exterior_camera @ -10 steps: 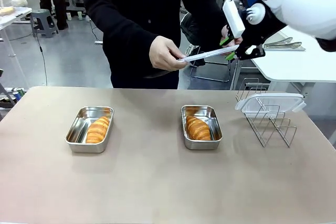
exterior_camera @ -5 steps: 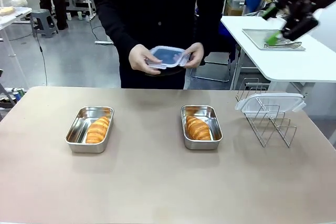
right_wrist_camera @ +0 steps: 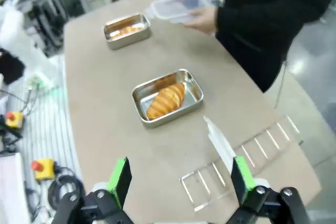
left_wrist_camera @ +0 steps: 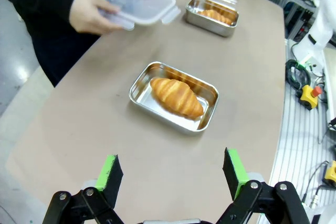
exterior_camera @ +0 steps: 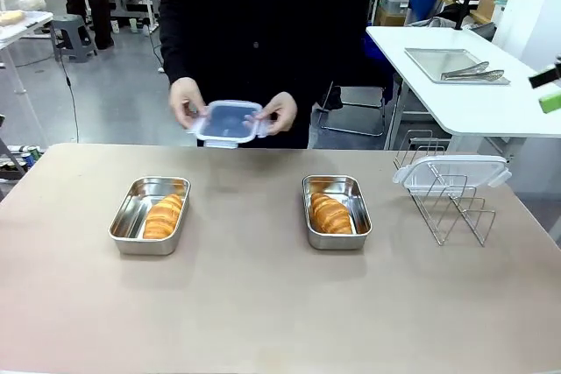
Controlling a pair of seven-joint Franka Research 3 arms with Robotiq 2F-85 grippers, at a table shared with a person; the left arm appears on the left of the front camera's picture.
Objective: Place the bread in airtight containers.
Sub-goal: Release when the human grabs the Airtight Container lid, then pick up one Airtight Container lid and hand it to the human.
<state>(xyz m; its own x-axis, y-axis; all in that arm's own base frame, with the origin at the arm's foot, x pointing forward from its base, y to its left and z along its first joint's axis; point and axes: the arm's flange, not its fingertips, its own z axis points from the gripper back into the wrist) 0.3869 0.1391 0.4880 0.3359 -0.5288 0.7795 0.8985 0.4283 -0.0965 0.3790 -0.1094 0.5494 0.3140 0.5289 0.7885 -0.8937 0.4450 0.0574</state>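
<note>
Two steel containers sit on the table, each with a croissant inside. The left container [exterior_camera: 131, 216] holds one croissant [exterior_camera: 163, 216]; the right container [exterior_camera: 357, 209] holds another croissant [exterior_camera: 330, 215]. A person at the far side holds a clear lid [exterior_camera: 228, 120] in both hands above the table's far edge. My left gripper [left_wrist_camera: 172, 174] hangs open short of the near container [left_wrist_camera: 143, 90] and its croissant [left_wrist_camera: 176, 97]. My right gripper [right_wrist_camera: 181, 182] is open and empty, high up at the table's right side. It shows at the far right edge [exterior_camera: 549, 89].
A wire rack [exterior_camera: 451, 208] stands at the table's right with a second clear lid [exterior_camera: 451, 170] standing upright in it. A white side table behind carries a metal tray [exterior_camera: 438, 63] and tongs [exterior_camera: 478, 74]. Open tabletop lies in front of both containers.
My right gripper opened and let the lid go to the person, then drew back to the right edge. The person took the lid in both hands and carried it leftward.
</note>
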